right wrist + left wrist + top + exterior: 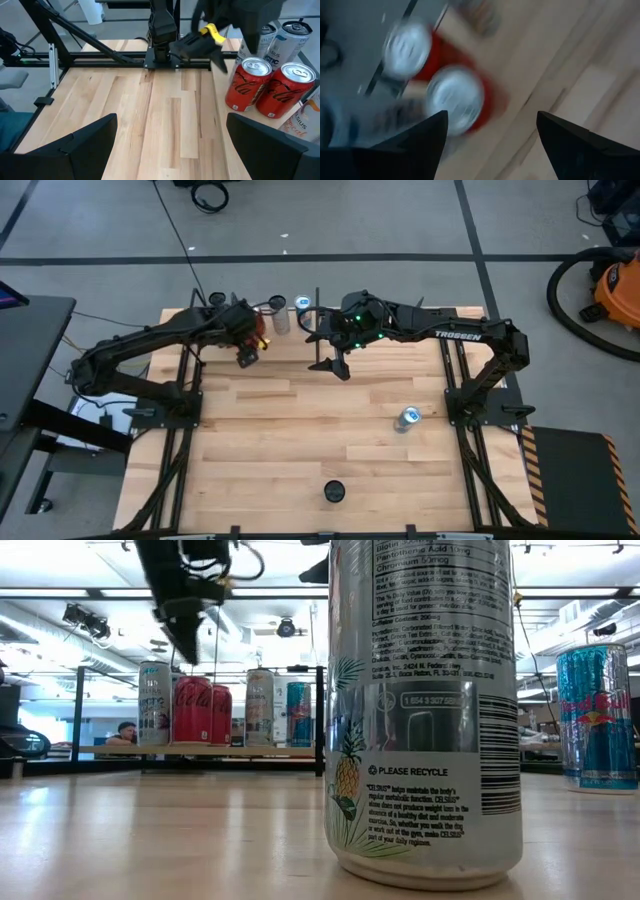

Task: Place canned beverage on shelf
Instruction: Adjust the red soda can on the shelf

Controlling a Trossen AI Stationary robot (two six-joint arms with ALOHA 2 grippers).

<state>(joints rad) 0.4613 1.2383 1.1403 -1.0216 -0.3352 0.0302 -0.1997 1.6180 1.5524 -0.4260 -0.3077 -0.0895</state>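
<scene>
Jaws: both grippers are seen spread, nothing pinched in either.

High view: the left gripper [247, 356] is held at the far side of the table [300, 450], just in front of the shelf [262, 312] at the far edge. The right gripper [333, 363] is held near it, toward the middle of the far side. A blue can [408, 418] is seen standing on the table well apart from both, close to the right arm's base. A dark-topped can [334, 492] stands near the front edge.

Low view: a tall silver can [425, 710] fills the foreground on the table. A blue-and-silver can [598, 718] is seen to its side. Farther back the shelf [200, 749] is loaded with a row of cans, two red cans [203, 710] among them. A dark gripper hangs above the row; which arm cannot be told from here.

Left wrist view: blurred. Two red cans [447, 90] are seen from above past the spread fingers [427, 137].

Right wrist view: two red cans [270, 87] stand upright, touching, with silver cans behind. The left gripper [210, 45] is seen above them, clear of the cans.
</scene>
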